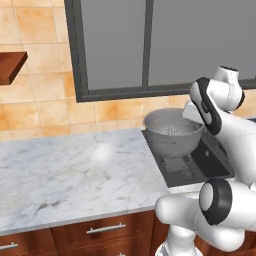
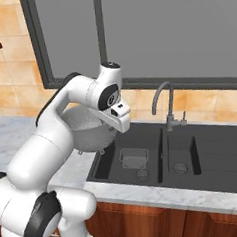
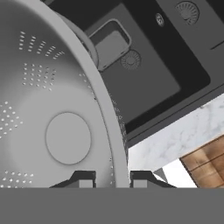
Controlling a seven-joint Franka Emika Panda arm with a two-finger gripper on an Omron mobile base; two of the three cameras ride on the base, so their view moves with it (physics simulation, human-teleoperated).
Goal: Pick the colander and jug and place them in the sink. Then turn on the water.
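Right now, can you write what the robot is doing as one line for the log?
phase: carrying | gripper: shut on colander rim | colander: lifted, above sink left edge | faucet: no water

The white arm rises from the lower left and bends over the marble surface; the colander hangs behind its hand, above the surface at the black sink's nine o'clock edge; the grey faucet stands at the sink's twelve o'clock, between its two basins.
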